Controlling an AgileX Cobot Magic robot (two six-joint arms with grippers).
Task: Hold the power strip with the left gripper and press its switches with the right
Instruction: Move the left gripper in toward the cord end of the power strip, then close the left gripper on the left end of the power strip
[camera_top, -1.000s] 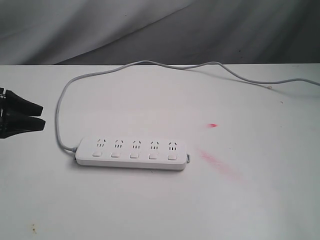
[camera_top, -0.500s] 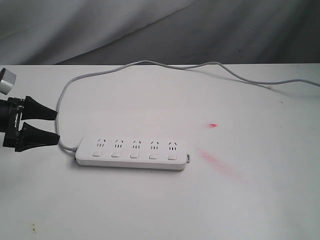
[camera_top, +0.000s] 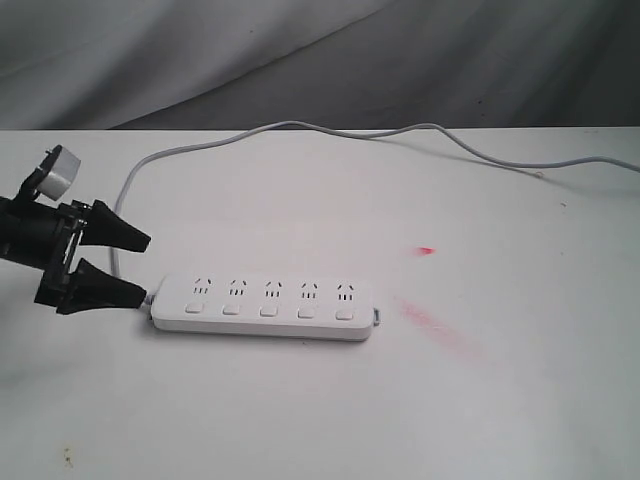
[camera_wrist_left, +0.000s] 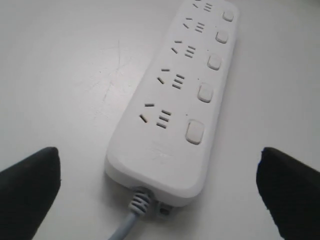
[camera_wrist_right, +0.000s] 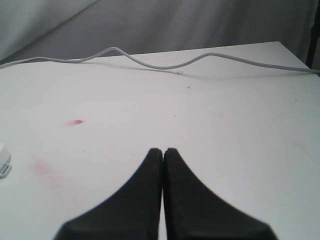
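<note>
The white power strip (camera_top: 265, 305) lies flat on the white table, its switches (camera_top: 268, 311) in a row along the near side. My left gripper (camera_top: 145, 266) stands open at the strip's cord end, one finger either side of the cord, touching nothing. In the left wrist view the strip (camera_wrist_left: 175, 100) runs away from the gripper (camera_wrist_left: 159, 155), whose black fingertips (camera_wrist_left: 30, 185) sit wide apart outside both long edges, and the nearest switch (camera_wrist_left: 194, 131) is plain to see. My right gripper (camera_wrist_right: 163, 151) is shut and empty over bare table, out of the exterior view. Only the strip's end (camera_wrist_right: 4, 160) shows there.
The grey-white cord (camera_top: 300, 127) loops from the strip's left end along the back of the table and off to the right. Red smudges (camera_top: 440, 325) mark the table right of the strip. A grey cloth backdrop hangs behind the table.
My left gripper has moved right from the table's left edge up to the strip's cord end, and its fingers have spread wide. The strip has not moved.
</note>
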